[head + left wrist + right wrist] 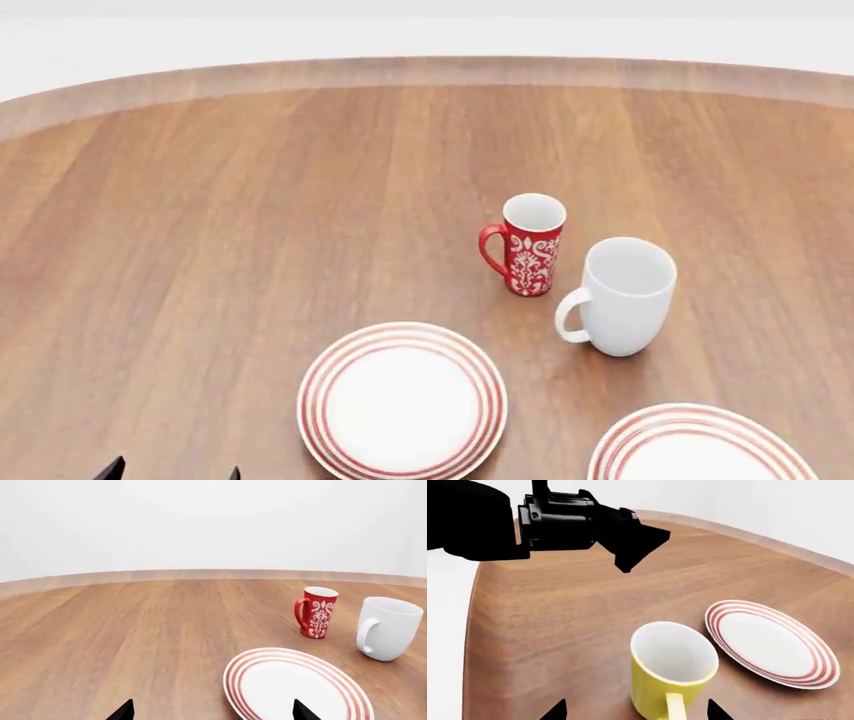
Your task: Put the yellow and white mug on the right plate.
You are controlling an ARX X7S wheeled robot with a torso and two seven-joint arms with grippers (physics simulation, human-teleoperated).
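The yellow and white mug (674,672) stands upright on the wood table, handle toward the camera, and shows only in the right wrist view. My right gripper (635,711) is open, its fingertips (557,711) wide apart on either side of the mug without touching it. A red-ringed white plate (770,642) lies just beyond the mug. In the head view the right plate (701,450) is cut off at the lower right edge. My left gripper (213,712) is open and empty, also seen in the head view (174,470) and the right wrist view (580,527).
The left red-ringed plate (400,400) (297,685) lies beside my left gripper. A slim red patterned mug (531,245) (317,612) and a taller white mug (621,295) (387,627) stand behind the plates. The table's front edge (474,630) runs near the yellow mug.
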